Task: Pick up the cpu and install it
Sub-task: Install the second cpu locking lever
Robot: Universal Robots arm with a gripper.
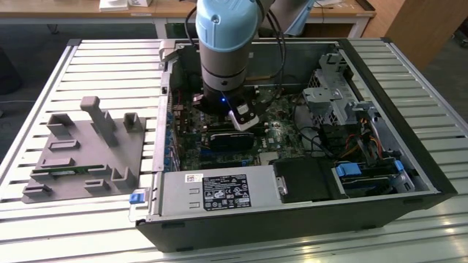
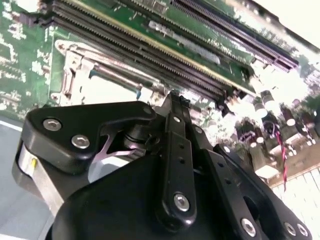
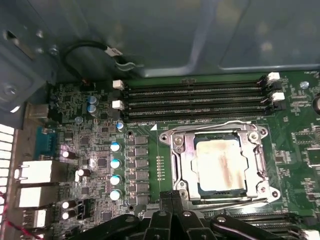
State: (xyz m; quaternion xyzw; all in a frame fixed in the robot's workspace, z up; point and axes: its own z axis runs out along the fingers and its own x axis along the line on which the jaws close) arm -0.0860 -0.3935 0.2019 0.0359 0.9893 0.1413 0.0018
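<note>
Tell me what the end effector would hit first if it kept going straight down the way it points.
Probably the motherboard beside the socket, where the cpu already sits. The end effector points into the open computer case; depth is unclear, so it could meet the socket frame instead.

Pale-blue-capped grey arm, black fingers

Socket frame partly behind gripper
</note>
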